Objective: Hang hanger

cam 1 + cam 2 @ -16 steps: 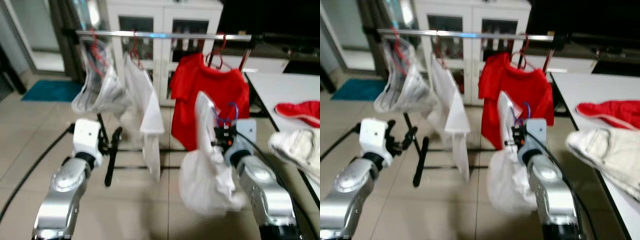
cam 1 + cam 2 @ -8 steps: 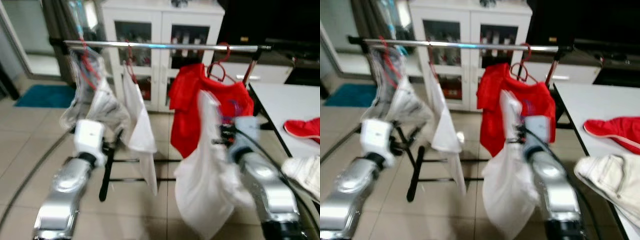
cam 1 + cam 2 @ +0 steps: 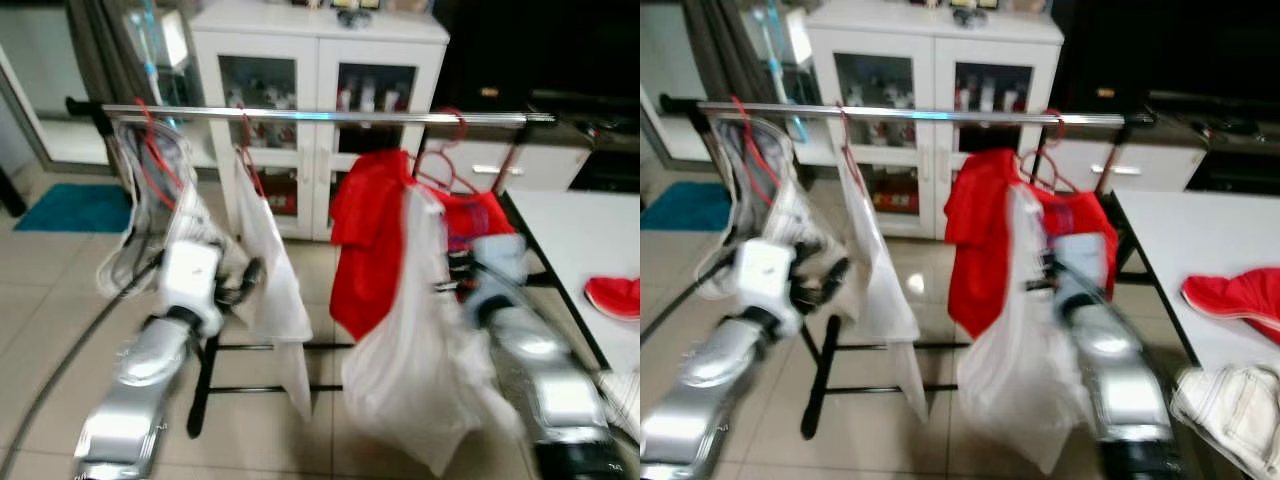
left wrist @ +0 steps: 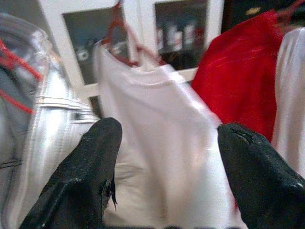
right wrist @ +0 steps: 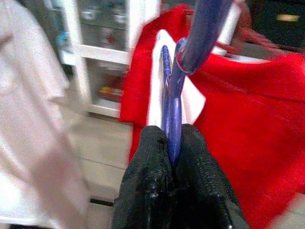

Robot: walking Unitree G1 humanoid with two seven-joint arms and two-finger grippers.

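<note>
Change since a second ago: the right hand (image 5: pixel 171 157) had hardly moved; the white garment (image 3: pixel 415 340) it carried still hung below the rail (image 3: pixel 320 116), overlapping the red shirt (image 3: pixel 365 250). The camera view had shifted, so the whole rack sat differently in frame.
Right hand: pressed together on the blue hanger (image 5: pixel 178 90), its two black fingers pinching the thin blue wire from both sides.
Blue hanger: held in front of the red shirt, below the rail, not yet hooked on it; the white garment draped down from it.
Left hand: fingers (image 4: pixel 81 176) spread wide apart and gripping nothing, raised before the white shirt (image 3: pixel 265 280) hanging on the rail.
Rail: it carried, from the robot's left, a pale crumpled garment (image 3: pixel 145 215) on a red hanger (image 3: pixel 150 150), the white shirt, then the red shirt.
Cabinet (image 3: pixel 320 60): white, glass-doored, behind the rack; blurred items stood on its shelves, too soft to identify.
Surface (image 3: pixel 1200 240): white, at the robot's right, with a red cloth (image 3: pixel 1240 300) and a cream cloth (image 3: pixel 1235 410) lying on it.
</note>
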